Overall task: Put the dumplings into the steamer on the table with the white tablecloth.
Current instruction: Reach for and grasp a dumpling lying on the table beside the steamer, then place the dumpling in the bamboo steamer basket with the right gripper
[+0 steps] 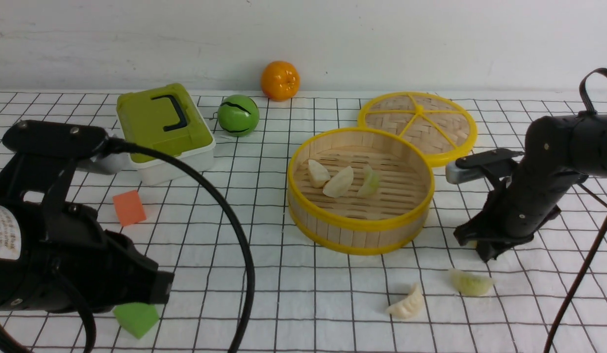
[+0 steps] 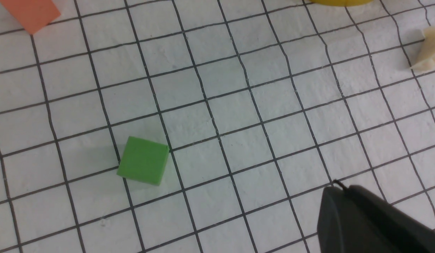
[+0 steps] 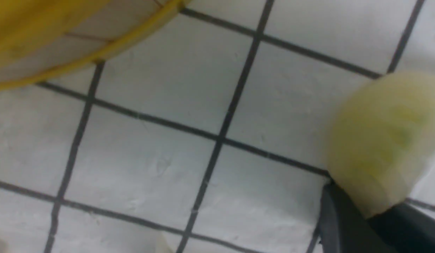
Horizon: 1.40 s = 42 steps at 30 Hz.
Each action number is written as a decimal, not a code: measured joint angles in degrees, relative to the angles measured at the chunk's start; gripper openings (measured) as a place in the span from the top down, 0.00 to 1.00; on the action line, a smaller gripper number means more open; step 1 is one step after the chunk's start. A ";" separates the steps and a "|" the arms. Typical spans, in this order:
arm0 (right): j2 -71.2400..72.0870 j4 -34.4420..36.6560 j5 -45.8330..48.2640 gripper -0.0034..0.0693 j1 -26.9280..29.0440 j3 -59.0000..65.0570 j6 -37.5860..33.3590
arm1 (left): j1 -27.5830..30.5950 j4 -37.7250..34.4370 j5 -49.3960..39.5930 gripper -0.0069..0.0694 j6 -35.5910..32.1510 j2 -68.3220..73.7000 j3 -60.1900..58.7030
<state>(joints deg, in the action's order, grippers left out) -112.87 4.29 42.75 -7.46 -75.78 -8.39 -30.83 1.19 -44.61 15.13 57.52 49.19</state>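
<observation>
Nearest the camera, at front left: left claw [image 2: 338, 186], tips together, over white gridded cloth [image 1: 323, 294]. Right claw [image 3: 367, 218]: clamped on one end of held dumpling [image 3: 386, 140], low at the cloth, just beside steamer [image 1: 360, 233]. Near that claw, on the cloth: loose green dumpling [image 1: 471, 283]; farther off, loose cream dumpling [image 1: 407, 304]. Inside steamer: two cream dumplings [image 1: 338, 182], one green dumpling [image 1: 368, 182]. Mostly hidden behind right claw in the front view: held dumpling, blurred in the right wrist view. Cut off in that view: steamer. Partly behind steamer: lid [image 1: 431, 117].
</observation>
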 joint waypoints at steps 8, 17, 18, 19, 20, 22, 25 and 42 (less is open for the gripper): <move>9.35 -0.44 2.59 0.96 -0.88 -4.62 0.00 | 0.00 -0.13 -1.34 0.93 0.00 0.00 0.00; 7.91 3.57 3.38 0.96 -7.65 -16.91 0.00 | 0.00 -0.13 -2.22 0.93 -0.39 0.00 0.00; 6.62 4.01 2.78 0.96 -8.27 -17.69 0.00 | 0.00 -0.13 -2.54 0.93 -0.47 0.00 0.00; 5.20 4.46 2.04 0.96 -8.73 -18.36 0.00 | 0.00 -0.13 -2.96 0.93 -0.45 0.00 0.00; 3.67 4.69 1.11 0.95 -9.06 -18.89 0.05 | 0.00 -0.13 -3.35 0.93 -0.50 0.00 0.00; 0.54 4.93 -0.59 0.95 -9.18 -19.68 0.64 | 0.00 -0.13 -4.22 0.93 -0.50 0.00 0.00; -3.05 4.93 -2.42 0.95 -9.18 -20.10 2.11 | 0.00 -0.13 -5.57 0.93 -0.50 0.00 0.00; 0.96 1.85 20.54 0.18 -9.13 -28.42 2.77 | 0.00 -0.13 -10.41 0.92 -5.05 0.00 0.00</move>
<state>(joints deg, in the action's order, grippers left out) -111.91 6.14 63.29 -16.59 -104.20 -5.62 -30.83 1.07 -55.02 10.08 57.52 49.19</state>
